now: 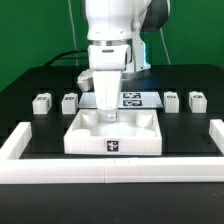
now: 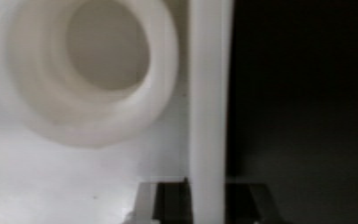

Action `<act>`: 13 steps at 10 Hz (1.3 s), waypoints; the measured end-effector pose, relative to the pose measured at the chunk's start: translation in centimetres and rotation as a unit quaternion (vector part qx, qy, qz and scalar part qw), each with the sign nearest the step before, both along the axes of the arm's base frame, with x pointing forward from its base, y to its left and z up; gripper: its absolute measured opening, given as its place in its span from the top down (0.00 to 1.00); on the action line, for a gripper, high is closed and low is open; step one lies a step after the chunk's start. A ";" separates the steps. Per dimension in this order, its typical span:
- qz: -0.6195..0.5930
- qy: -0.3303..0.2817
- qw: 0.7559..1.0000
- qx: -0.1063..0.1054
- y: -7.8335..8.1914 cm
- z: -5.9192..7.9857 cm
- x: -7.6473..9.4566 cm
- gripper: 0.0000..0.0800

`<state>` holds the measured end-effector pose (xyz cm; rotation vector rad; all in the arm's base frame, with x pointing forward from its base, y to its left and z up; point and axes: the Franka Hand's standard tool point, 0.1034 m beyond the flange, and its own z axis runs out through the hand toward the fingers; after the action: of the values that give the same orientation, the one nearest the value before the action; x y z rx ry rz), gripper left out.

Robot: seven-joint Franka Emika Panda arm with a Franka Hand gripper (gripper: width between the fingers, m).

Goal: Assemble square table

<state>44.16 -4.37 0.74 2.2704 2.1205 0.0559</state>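
The white square table top (image 1: 80, 137) lies on the black table near the front, with a black-and-white tag on its front edge. My gripper (image 1: 105, 112) reaches down onto its back rim. In the wrist view the gripper (image 2: 208, 192) straddles the raised rim (image 2: 208, 100). One dark finger (image 2: 174, 203) touches each side of the rim, so the gripper is shut on it. A round corner socket (image 2: 87, 70) lies just beside it. Two small white leg blocks (image 1: 40, 101) stand at the exterior view's left and two more (image 1: 197, 99) at its right.
The marker board (image 1: 138, 98) lies flat behind the table top, partly hidden by the arm. A long white border rail (image 1: 110, 173) runs along the front, with short arms at both sides. Green backdrop behind.
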 end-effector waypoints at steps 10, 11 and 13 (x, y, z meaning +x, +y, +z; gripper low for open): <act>0.007 -0.001 1.000 0.005 6.5 0.0 5.1 0.92; 0.004 0.009 1.000 0.004 7.6 0.0 5.2 0.92; 0.013 0.030 0.999 -0.001 9.3 0.0 5.3 0.92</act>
<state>49.42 4.90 0.77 2.2725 2.1780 -0.0150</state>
